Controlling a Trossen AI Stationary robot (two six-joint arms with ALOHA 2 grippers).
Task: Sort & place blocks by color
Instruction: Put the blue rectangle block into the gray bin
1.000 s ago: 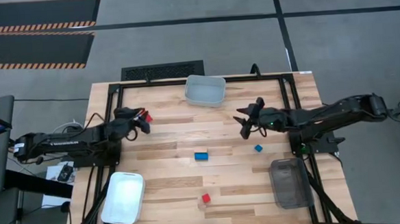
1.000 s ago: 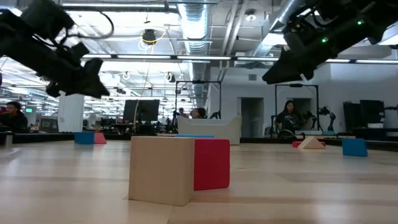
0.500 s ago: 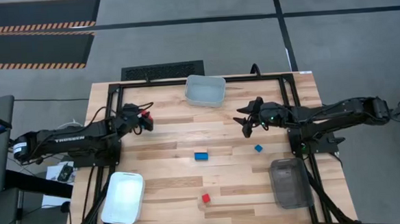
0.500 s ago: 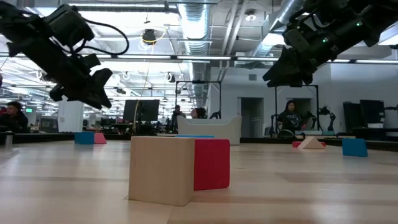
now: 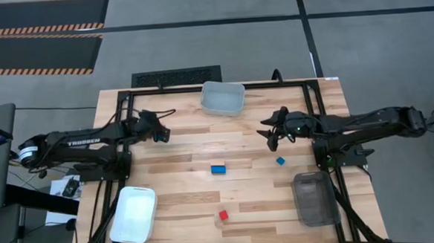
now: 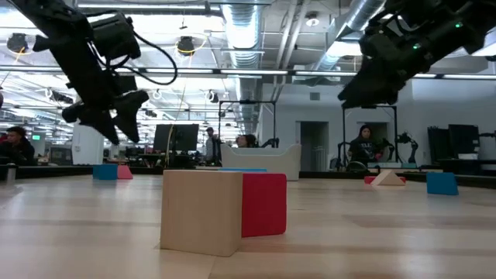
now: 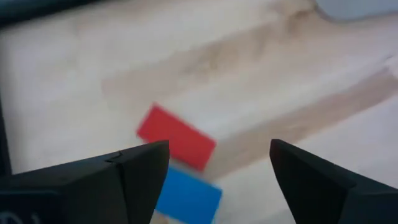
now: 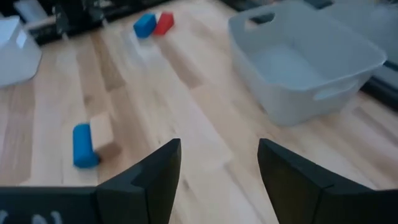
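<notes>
Spreading my left fingers (image 5: 160, 132) wider than a second before, I hung them released and empty over the far left of the desk (image 5: 191, 190). There the flat red wooden block (image 7: 176, 145) lay touching a blue wooden block (image 7: 188, 194). That red one, clear in the high view a moment earlier, was now hidden under my wrist, so I judged a grasp was being lined up and no sorting was done yet. My right fingers (image 5: 268, 134) had opened too, holding nothing, above the desk's right middle. White lettering on my left arm (image 5: 80, 142) read TROSSEN; I saw no other writing.
</notes>
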